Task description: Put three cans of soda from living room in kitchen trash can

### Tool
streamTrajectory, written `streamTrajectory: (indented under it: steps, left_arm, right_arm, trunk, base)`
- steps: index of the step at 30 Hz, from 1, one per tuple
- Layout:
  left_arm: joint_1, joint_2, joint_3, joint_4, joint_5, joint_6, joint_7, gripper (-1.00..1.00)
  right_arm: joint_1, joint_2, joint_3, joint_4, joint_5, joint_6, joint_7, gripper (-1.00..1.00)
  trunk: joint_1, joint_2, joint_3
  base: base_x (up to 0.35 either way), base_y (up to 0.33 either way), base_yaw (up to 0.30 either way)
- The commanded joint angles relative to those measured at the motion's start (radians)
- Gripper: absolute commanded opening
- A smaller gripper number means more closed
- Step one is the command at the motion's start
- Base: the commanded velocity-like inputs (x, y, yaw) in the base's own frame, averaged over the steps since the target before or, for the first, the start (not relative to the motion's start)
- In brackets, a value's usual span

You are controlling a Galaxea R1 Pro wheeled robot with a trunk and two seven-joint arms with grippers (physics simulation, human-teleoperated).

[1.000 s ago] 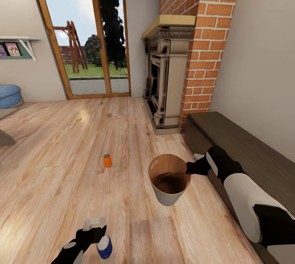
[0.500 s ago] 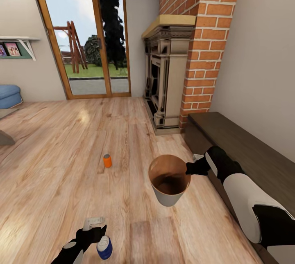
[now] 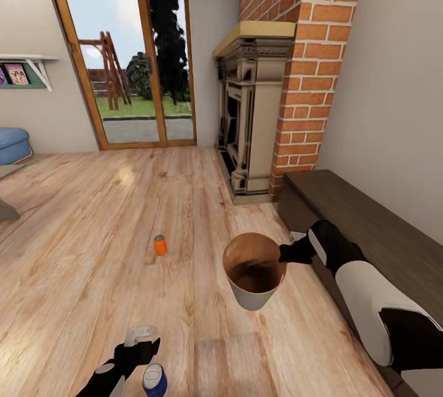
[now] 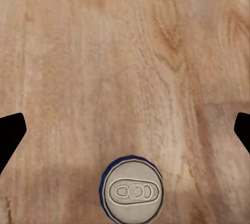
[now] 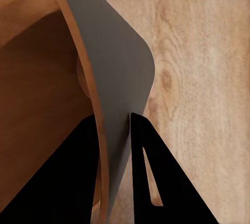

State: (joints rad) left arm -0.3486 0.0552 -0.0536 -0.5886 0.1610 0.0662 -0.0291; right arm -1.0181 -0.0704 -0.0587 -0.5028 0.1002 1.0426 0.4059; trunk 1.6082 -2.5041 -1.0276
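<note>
The trash can [image 3: 254, 272] is pinched at its rim by the right gripper [image 3: 288, 253]; in the right wrist view one finger is seen on each side of the grey wall [image 5: 112, 78]. The left gripper [image 3: 140, 348] is spread wide above a blue soda can [image 4: 131, 191] standing on the wood floor [image 3: 92, 249]. An orange soda can [image 3: 160, 245] is seen upright further off, in the head view.

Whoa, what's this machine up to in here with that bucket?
It is collecting soda cans off the living room floor. Its right gripper is clamped on the rim of the trash can, holding it up off the wooden floor. Its left gripper hangs open over a blue can standing on the floor. An orange can stands farther off, toward the glass door.
</note>
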Motion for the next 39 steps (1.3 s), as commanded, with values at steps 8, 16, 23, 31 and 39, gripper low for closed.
streamTrajectory:
  steps: [8, 16, 23, 31, 39]
  left_arm:
    - [-0.001, 0.0, 0.001, 0.0, 0.0, 0.0, 0.0, 1.0]
    - [-0.001, 0.0, 0.001, 0.001, 0.0, 0.001, 0.0, 1.0]
    - [-0.001, -0.001, 0.001, 0.001, 0.0, 0.001, 0.0, 1.0]
    - [-0.001, -0.001, 0.001, 0.001, 0.0, 0.001, 0.0, 1.0]
    - [-0.001, -0.001, 0.0, 0.001, 0.0, 0.003, -0.001, 1.0]
  right_arm:
    - [0.0, 0.001, -0.003, 0.0, -0.031, 0.005, 0.005, -1.0]
    - [0.0, -0.001, -0.003, -0.001, -0.031, 0.005, 0.005, -1.0]
    - [0.0, -0.002, -0.003, -0.004, -0.031, 0.005, 0.007, -1.0]
    - [0.0, -0.009, -0.005, -0.013, -0.03, 0.005, 0.006, -1.0]
    - [0.0, -0.012, -0.006, -0.042, -0.029, 0.005, 0.003, -1.0]
  trunk:
    - [0.002, -0.001, -0.015]
    - [0.005, -0.003, -0.046]
    - [0.008, -0.005, -0.073]
    - [0.011, -0.006, -0.093]
    - [0.011, -0.006, -0.093]
  base:
    - [0.005, 0.0, 0.0]
    - [0.0, 0.0, 0.0]
    - [0.0, 0.0, 0.0]
    - [0.0, 0.0, 0.0]
    - [0.024, 0.0, 0.0]
